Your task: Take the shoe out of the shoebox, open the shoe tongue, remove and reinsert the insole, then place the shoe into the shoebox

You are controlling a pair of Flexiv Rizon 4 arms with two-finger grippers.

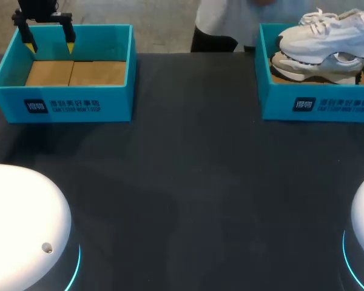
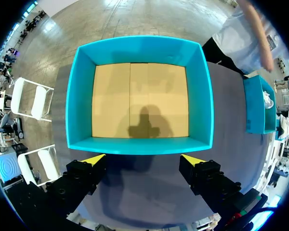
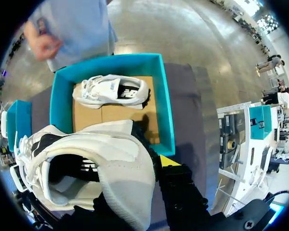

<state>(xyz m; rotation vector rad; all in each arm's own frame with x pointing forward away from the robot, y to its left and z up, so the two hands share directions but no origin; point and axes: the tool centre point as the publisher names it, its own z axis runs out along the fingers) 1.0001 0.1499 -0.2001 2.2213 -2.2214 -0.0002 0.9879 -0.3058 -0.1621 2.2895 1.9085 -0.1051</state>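
Shoe (image 1: 327, 30) — long axis crosswise, toe leftward (heel in right jaws).

Head camera high behind dark table (image 1: 188, 182), looking down, left wrist camera straight above empty turquoise cardboard shoebox (image 2: 82, 96), shared with head view, right wrist camera close over white mesh shoe (image 3: 120, 159), well right of that shoebox.

The lifted shoe (image 3: 113, 163) hides one finger of the right pincer (image 3: 135, 185) — the right shoebox (image 1: 274, 91) runs off-frame.

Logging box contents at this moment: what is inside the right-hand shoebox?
One white shoe lies on the cardboard floor of the right-hand shoebox. A second white shoe, held by the right gripper, covers the box's near part, so what lies there cannot be seen.
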